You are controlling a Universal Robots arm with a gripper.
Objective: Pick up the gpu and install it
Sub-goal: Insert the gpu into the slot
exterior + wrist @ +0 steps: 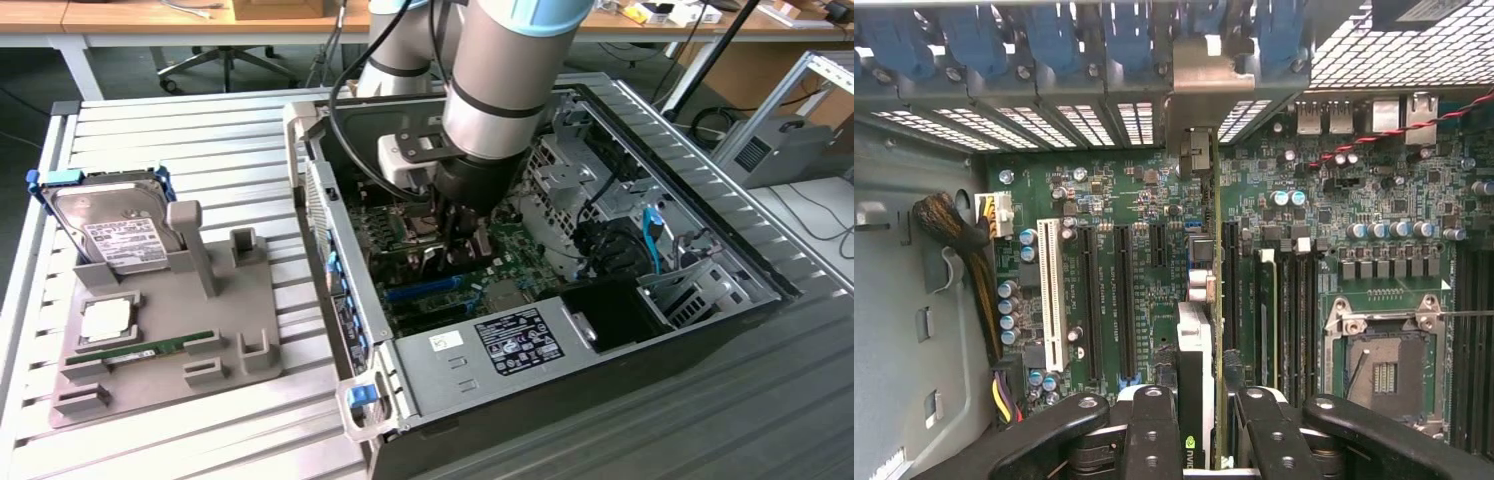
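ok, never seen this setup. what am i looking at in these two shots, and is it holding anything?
It's one robot arm reaching into an open computer case that sits on a slatted table. The exterior view comes from a camera off the arm that sees the whole scene. The wrist view comes from a camera on the arm, looking past its hand at the motherboard. The hand grips the gpu, seen edge-on, with its metal bracket near the slot openings in the case wall. I cannot tell whether it is seated in a slot. On the exterior view's left, a grey tray holds a hard drive, a green memory stick and a silver chip.
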